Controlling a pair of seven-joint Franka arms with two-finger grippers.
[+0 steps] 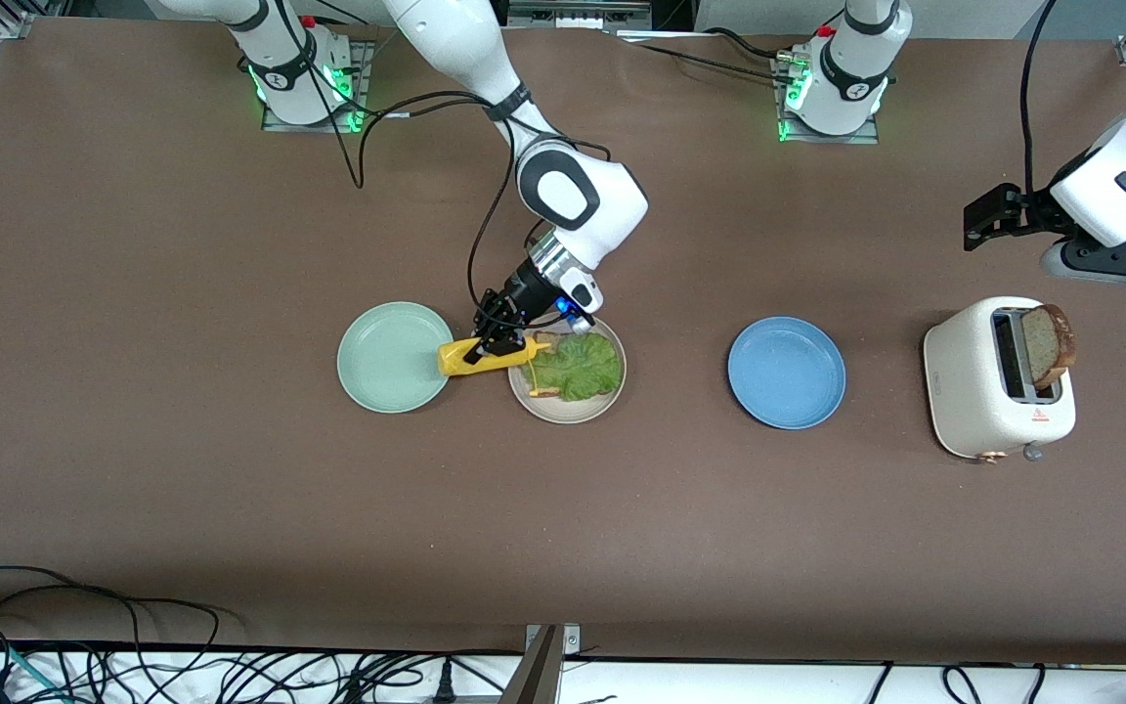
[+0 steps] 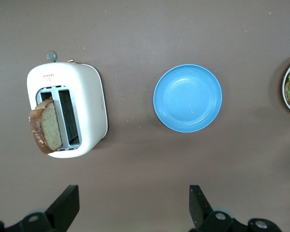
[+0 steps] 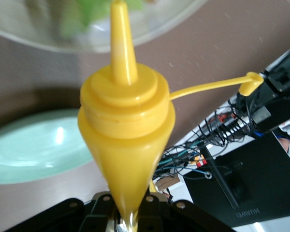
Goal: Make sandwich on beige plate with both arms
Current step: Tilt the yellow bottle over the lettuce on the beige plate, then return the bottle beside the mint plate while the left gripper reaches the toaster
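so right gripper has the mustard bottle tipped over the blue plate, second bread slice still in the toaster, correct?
Not the blue plate. The front view shows the right gripper holding the mustard bottle tipped over the beige plate. The bread slice is in the toaster.

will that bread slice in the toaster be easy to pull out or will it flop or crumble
The bread slice stands upright, well out of the toaster slot, so it is probably stiff and easy to grip. It looks thin and likely light. Its crust may crumble if squeezed hard.
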